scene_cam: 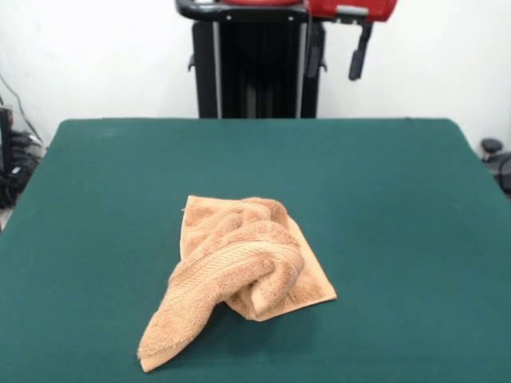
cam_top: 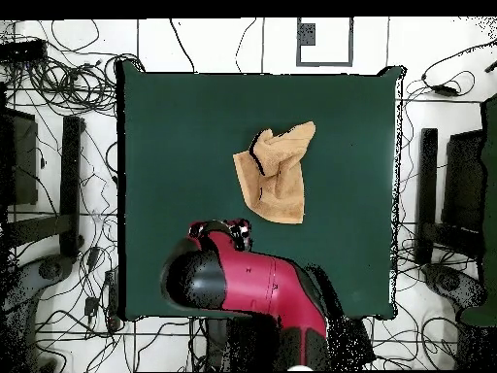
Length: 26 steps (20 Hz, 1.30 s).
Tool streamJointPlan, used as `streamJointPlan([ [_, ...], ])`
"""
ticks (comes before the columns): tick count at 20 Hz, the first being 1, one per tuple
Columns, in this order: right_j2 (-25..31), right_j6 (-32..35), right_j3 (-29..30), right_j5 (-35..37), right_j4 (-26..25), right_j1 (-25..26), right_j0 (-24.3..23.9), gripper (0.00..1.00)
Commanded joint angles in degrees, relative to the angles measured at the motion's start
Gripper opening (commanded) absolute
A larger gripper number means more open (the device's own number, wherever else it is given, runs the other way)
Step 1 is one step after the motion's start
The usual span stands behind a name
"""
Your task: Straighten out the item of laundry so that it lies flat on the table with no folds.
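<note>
The orange-tan towel (scene_cam: 239, 263) lies crumpled near the middle of the dark green table (scene_cam: 399, 183). One part is bunched up and folded over the rest, and a twisted corner trails toward the front edge. A ribbed band shows on the raised fold. In the overhead view the towel (cam_top: 277, 173) lies a little right of the table's (cam_top: 175, 126) middle. The red and black arm (cam_top: 262, 287) is drawn back over the table's base-side edge. Its gripper (cam_top: 221, 231) hangs well apart from the towel and holds nothing. It is open.
The black pedestal (scene_cam: 255, 72) stands behind the table's far edge, with the red arm (scene_cam: 351, 9) across its top. In the overhead view, cables (cam_top: 58, 68) and black stands (cam_top: 456, 185) surround the table on the floor.
</note>
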Motion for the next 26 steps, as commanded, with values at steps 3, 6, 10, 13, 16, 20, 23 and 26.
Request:
streamJointPlan([
  [3, 1.57, 12.45, -12.58, 9.61, 3.0, 8.45, 1.19, 1.0],
  [6, 1.9, 12.05, -15.69, 9.67, 3.1, 10.68, 0.92, 1.0],
  [10, 3.69, 10.5, -16.81, 7.32, 3.43, 12.06, -0.37, 1.0],
  [13, 3.84, 9.8, -19.45, 7.9, 3.29, 13.59, -0.52, 1.0],
  [16, 3.74, 8.06, -22.07, 9.03, 2.08, 15.02, -0.68, 1.0],
  [20, 5.46, 5.41, -22.51, 8.77, 1.68, 15.1, -2.44, 1.0],
  [23, 6.11, 3.92, -23.7, 8.61, 1.06, 15.92, -3.32, 1.0],
  [26, 7.26, 3.03, -24.21, 7.94, 0.91, 16.44, -4.54, 1.0],
])
